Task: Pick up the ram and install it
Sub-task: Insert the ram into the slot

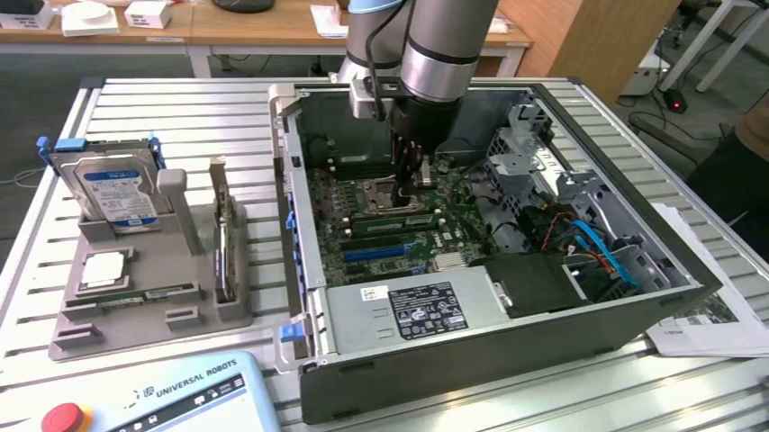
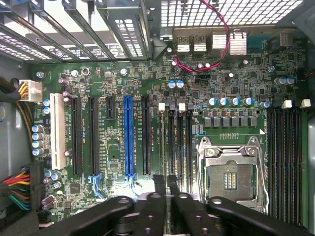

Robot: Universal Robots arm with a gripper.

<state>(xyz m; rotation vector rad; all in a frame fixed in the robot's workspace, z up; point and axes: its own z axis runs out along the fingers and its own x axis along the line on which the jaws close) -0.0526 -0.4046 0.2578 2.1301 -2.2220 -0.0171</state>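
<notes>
My gripper [image 1: 417, 180] is down inside the open computer case [image 1: 673, 297], just above the motherboard [image 1: 397, 238] beside the processor socket [image 1: 382, 193]. In the wrist view its two fingertips [image 2: 158, 181] stand close together over the memory slots [image 2: 172, 142] next to the socket [image 2: 230, 172], and I see nothing between them. A long green stick that looks like the ram [image 1: 135, 296] lies in the groove behind the front one of the grey tray [image 1: 72, 337] at the exterior view's left, far from the gripper.
The tray also holds a hard drive with a blue-white label [image 1: 118, 193], a square silver processor [image 1: 104, 270] and a thin board standing on edge [image 1: 220, 234]. The case walls, drive cage [image 1: 529, 153] and cables [image 1: 589, 243] crowd the gripper. A teach pendant [image 1: 157, 396] lies in front.
</notes>
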